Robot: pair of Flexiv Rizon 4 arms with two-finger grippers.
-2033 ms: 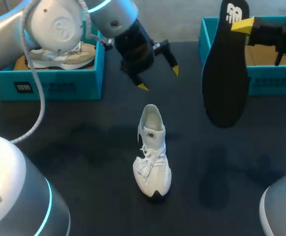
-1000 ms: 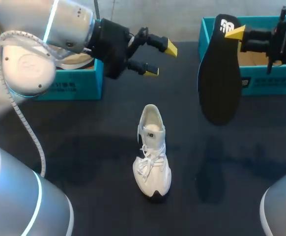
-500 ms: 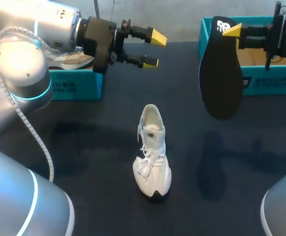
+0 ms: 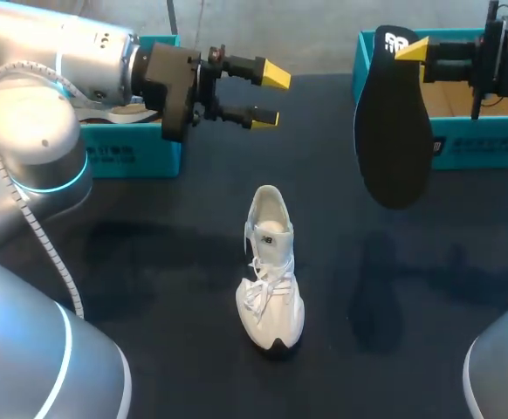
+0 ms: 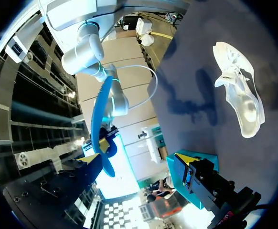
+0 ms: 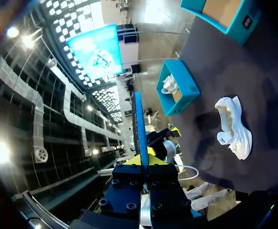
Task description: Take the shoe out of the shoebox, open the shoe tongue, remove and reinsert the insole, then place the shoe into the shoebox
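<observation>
- The shoe (image 4: 270,279) stood upright mid-desk, toe toward us, laces loose and the mouth gaping, with bare dark desk (image 4: 149,288) open on both flanks.
- The left end effector (image 4: 270,94) hung up at the back, well apart from the shoe, fingers spread wide with nothing between them, pointing sideways across the desk.
- Over on the right, the right end effector (image 4: 411,48) was clamped on the heel end of the black insole (image 4: 395,122). The insole dangled toe-down, clear of the surface, in front of the right shoebox (image 4: 481,140).
- From the right wrist we saw that insole (image 6: 138,129) edge-on between our own fingers, the shoe (image 6: 234,126) far below.
- Since two seconds back, the left arm had swung from tilting down over the shoe's far side to this level pose beside the left shoebox (image 4: 106,153).
- The insole had drifted down a touch; the shoe had not budged.
- A second shoe (image 4: 119,112) lay inside the left shoebox, partly hidden by the arm.
- Both teal boxes sat along the far edge.
</observation>
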